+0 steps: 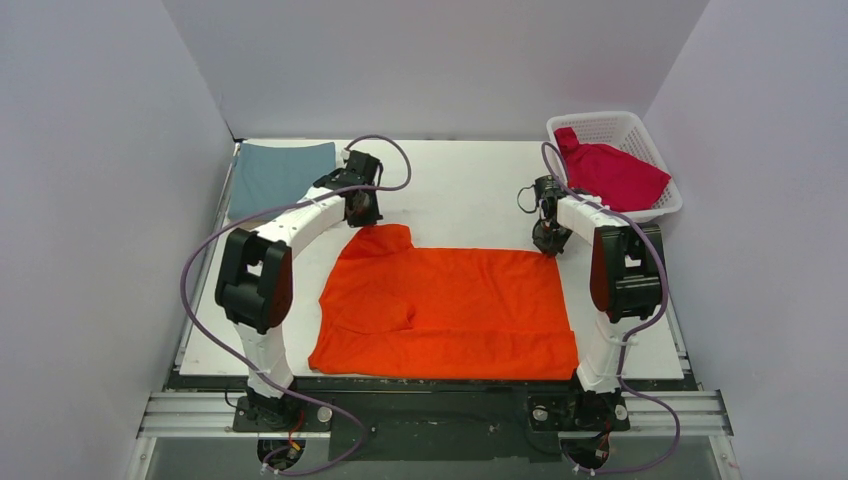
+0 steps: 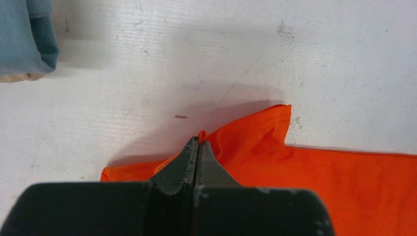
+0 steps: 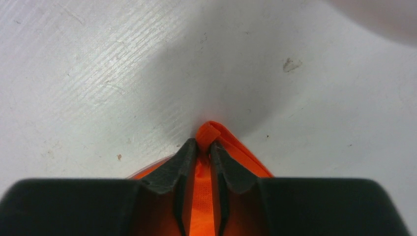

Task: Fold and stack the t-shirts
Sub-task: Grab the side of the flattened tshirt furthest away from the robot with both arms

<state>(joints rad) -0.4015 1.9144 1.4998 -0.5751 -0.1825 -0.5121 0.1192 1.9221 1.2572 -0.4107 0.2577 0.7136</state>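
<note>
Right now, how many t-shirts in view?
3: orange t-shirt spread mid-table, red t-shirt in the basket, teal t-shirt folded far left. Beige edge under the teal one may be a fourth.

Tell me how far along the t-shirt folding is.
Done: the teal-blue t-shirt lies folded at the far left corner, beige cloth showing beneath it. In hand: the orange t-shirt lies spread out, the left gripper and right gripper each pinching its far edge. Left: folding it, then the crimson t-shirt in the white basket.
</note>
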